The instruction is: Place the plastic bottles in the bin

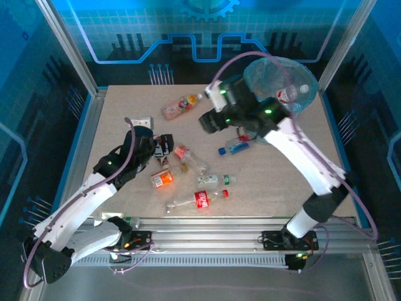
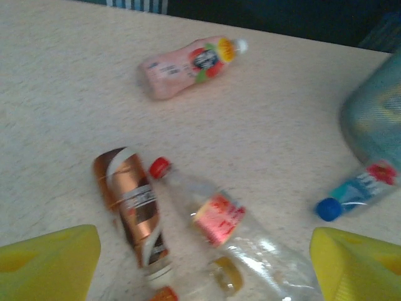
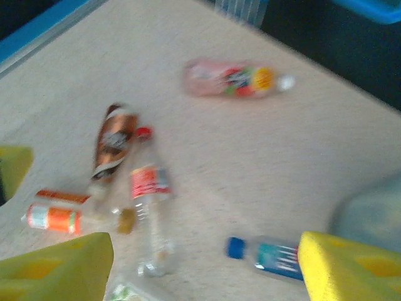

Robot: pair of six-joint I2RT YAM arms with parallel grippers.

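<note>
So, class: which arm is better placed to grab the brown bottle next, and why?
Probably the left. The left gripper hangs open right above the brown bottle, which lies between its fingers in the left wrist view. The right gripper is open too, but nearer the bin.

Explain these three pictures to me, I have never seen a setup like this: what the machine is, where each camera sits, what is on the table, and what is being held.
Two robot arms are bolted at the table's near edge. The overhead view looks down from behind them. The other two come from cameras on the wrists; the yellow blocks at their bottom corners are gripper fingers.

Bottles lie scattered on the table: a pink bottle, a brown bottle, a clear red-labelled bottle, a blue-capped bottle, among others. The bin stands at the far right with one bottle already inside.

The left gripper and right gripper are open, holding nothing.
</note>
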